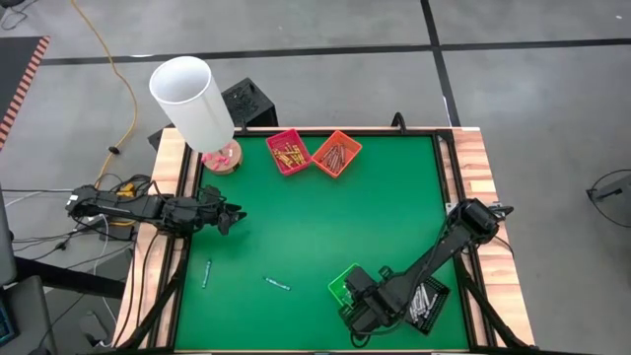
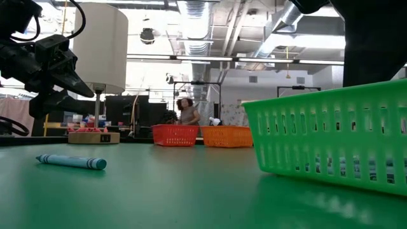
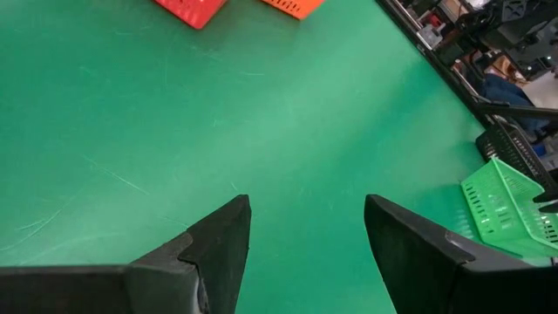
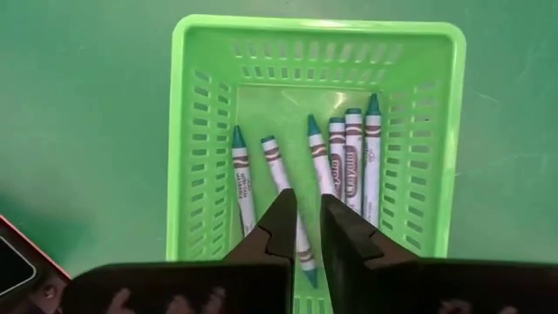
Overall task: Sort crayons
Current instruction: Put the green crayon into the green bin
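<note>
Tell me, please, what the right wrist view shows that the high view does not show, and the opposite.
Only the right wrist view shows the six teal crayons lying inside the green tray, under the right gripper, slightly open. Only the high view shows the two loose crayons on the mat, the red tray, the orange tray and the left gripper. Both show the green tray and the right arm.

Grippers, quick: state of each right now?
Left gripper: open, empty, above the green mat.
Right gripper: slightly open over the green tray, holding nothing.
</note>
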### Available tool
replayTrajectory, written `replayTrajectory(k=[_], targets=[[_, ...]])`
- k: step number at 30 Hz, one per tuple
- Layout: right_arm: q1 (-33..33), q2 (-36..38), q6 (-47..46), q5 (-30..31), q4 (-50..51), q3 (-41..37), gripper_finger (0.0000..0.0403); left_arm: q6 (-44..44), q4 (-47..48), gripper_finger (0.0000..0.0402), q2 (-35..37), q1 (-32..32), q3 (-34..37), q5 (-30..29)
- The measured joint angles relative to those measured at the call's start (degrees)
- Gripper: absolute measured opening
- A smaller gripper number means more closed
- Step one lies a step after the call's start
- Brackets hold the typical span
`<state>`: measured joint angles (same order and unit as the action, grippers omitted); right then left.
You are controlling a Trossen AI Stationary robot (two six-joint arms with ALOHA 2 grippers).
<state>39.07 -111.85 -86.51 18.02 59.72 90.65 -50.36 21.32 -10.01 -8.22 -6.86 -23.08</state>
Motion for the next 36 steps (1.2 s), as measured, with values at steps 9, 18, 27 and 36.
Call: replayTrajectory(k=[9,18,27,36], targets=[[-0.3,0.2,3.9,-0.1,-2.2,0.2,0.0055,0.0,0.0,0.0215,0.0,0.0,0.0,0.0],[-2.9,0.2,20.0,1.1,-4.8,6.8,0.0056,0.0,0.0,0.0215,0.0,0.0,0.0,0.0],[-9.0,0.1,43.9,10.7,-24.0,5.6,0.0056,0.0,0.0,0.0215,0.0,0.0,0.0,0.0],[-13.9,-4.9,60.2,8.9,-47.6,3.3,0.0056,0.0,0.0,0.0215,0.0,0.0,0.0,0.0]])
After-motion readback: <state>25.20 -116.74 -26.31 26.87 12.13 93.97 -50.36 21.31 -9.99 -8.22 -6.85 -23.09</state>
